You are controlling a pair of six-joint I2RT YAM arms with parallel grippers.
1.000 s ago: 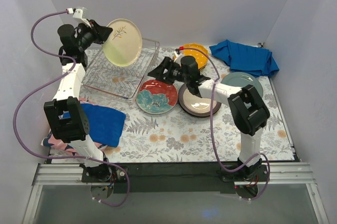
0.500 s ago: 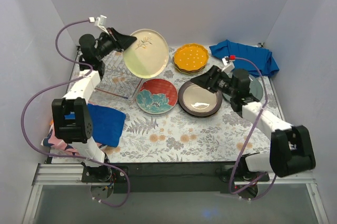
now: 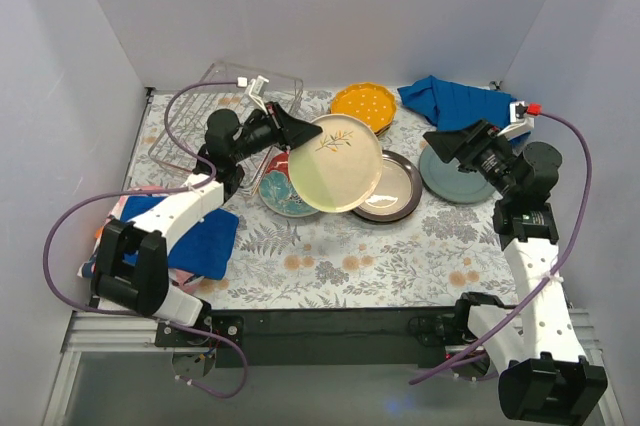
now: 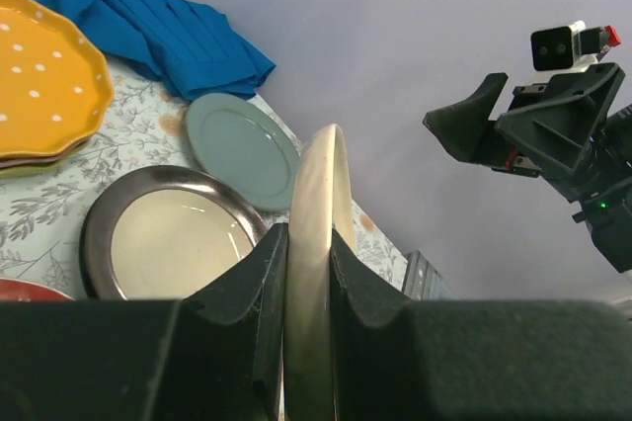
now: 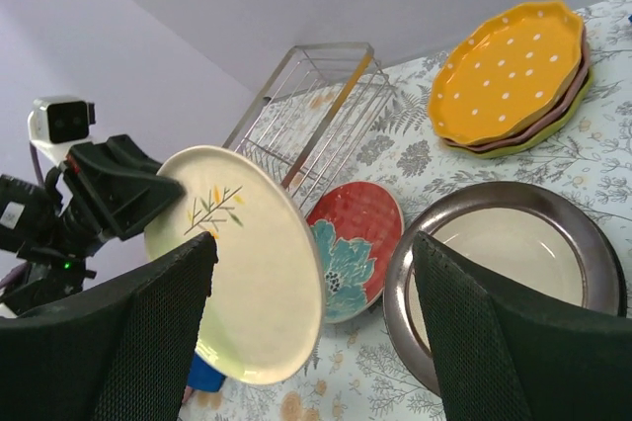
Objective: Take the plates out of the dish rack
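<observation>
Top external view: the landmark is the dark-rimmed glossy round plate, which lies flat on the fern-patterned bench. The left end effector is closed on the rim of the cream round plate with a sprig motif and holds it off the bench. The cream plate is tilted, and its edge overlaps the left side of the dark-rimmed plate. In the left wrist view the cream plate's rim stands pinched between both fingers.

The red-and-teal floral round plate lies just left of the dark-rimmed plate, partly hidden under the cream one. Behind the dark-rimmed plate sits the orange white-dotted scalloped plate, on top of a small stack. Just right of the dark-rimmed plate lies the grey-teal round plate. The right end effector hangs in the air over that grey-teal plate, with its fingers spread wide and nothing between them.

The silver wire dish rack stands well to the left of the dark-rimmed plate and behind it. A crumpled blue cloth lies behind and to the right of that plate.
</observation>
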